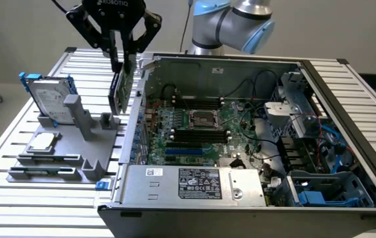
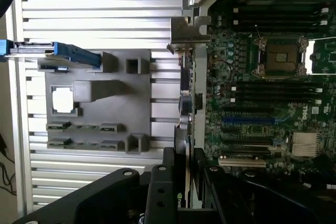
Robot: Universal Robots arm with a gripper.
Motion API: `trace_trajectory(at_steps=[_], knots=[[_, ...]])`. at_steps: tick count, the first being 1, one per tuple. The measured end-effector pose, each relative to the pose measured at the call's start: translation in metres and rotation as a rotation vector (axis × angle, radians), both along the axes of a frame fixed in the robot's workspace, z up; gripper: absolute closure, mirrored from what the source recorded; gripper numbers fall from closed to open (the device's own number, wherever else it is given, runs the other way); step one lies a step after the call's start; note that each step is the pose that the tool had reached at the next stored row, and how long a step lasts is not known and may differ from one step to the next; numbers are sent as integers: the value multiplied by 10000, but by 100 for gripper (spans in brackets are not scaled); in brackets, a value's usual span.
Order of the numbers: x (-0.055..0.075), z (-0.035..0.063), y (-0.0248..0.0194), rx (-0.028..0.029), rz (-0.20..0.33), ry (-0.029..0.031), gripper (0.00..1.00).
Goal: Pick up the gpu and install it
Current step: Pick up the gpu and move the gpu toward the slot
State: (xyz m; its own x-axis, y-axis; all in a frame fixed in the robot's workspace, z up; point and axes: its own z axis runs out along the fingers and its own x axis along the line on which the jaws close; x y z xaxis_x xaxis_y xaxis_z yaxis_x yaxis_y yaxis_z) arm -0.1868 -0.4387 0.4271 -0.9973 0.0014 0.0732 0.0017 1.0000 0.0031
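1 gripper (image 1: 123,62) pinches the gpu (image 1: 122,91) upright at the side wall of the computer case (image 1: 132,148), lifted but not yet seated inside.

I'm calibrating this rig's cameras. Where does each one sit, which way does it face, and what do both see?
Exterior view: off the arm, raised, looking down into the open case; it shows the arm and the hand gripping the gpu.
Wrist view: on the wrist, looking down past the hand along the gpu, seen edge-on.
Shared: hand, gpu, motherboard, grey holder.
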Motion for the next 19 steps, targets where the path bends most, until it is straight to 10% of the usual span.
trace_trajectory(at_steps=[19], knots=[[863, -208, -2, -48, -1, 75, 74]])
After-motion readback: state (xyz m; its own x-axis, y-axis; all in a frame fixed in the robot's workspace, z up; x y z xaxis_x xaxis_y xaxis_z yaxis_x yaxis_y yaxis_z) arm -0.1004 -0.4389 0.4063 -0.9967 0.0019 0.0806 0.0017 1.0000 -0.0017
